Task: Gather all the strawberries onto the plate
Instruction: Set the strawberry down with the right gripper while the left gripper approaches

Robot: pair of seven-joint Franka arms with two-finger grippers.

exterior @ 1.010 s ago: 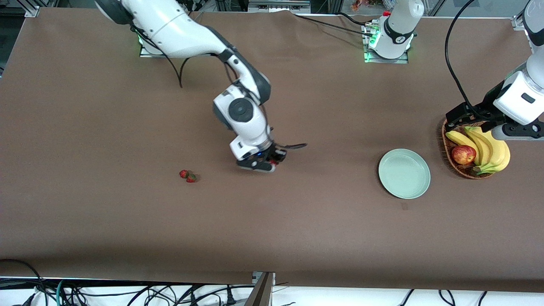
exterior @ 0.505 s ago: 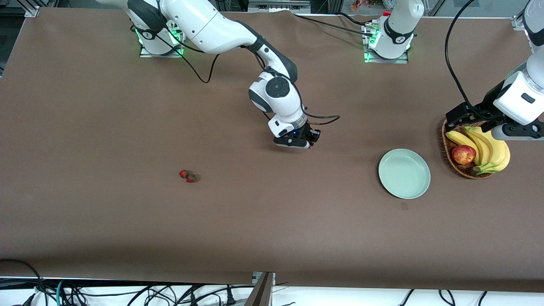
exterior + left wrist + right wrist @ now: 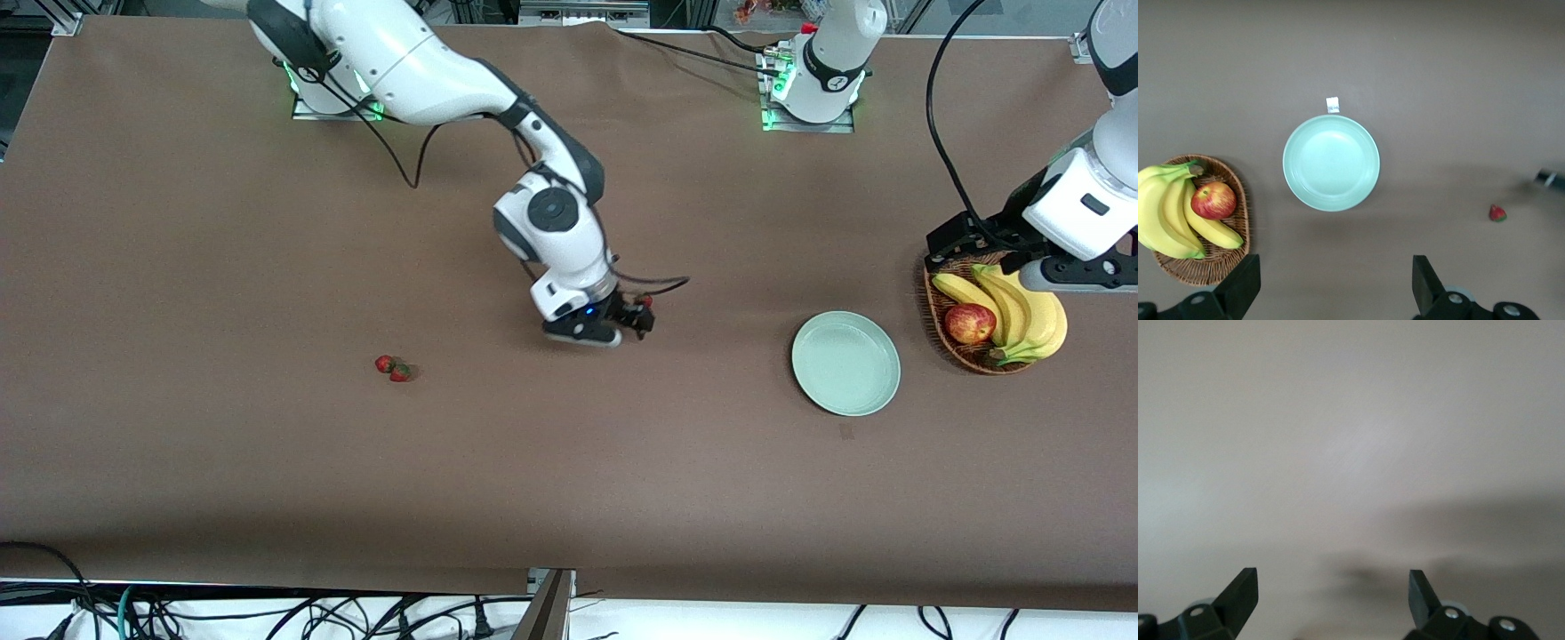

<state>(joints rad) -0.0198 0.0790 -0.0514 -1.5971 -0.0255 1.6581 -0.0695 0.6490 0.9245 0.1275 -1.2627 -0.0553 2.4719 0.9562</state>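
Two strawberries [image 3: 385,364] [image 3: 401,372] lie together on the brown table toward the right arm's end. A third strawberry [image 3: 647,302] lies on the table beside my right gripper [image 3: 637,320]; it also shows in the left wrist view [image 3: 1497,213]. The right gripper is open and empty in its wrist view [image 3: 1333,583], low over bare table. The mint-green plate [image 3: 845,363] is empty and also shows in the left wrist view [image 3: 1331,163]. My left gripper [image 3: 958,242] waits open and empty, high over the basket's edge [image 3: 1336,267].
A brown wicker basket [image 3: 932,298] with bananas [image 3: 1022,307] and a red apple [image 3: 970,323] stands beside the plate at the left arm's end. A small white tag [image 3: 1333,104] lies on the table by the plate's rim.
The right gripper carried a strawberry toward the plate, let it go on the table, and drew back a little toward the pair. The left arm shifted slightly.
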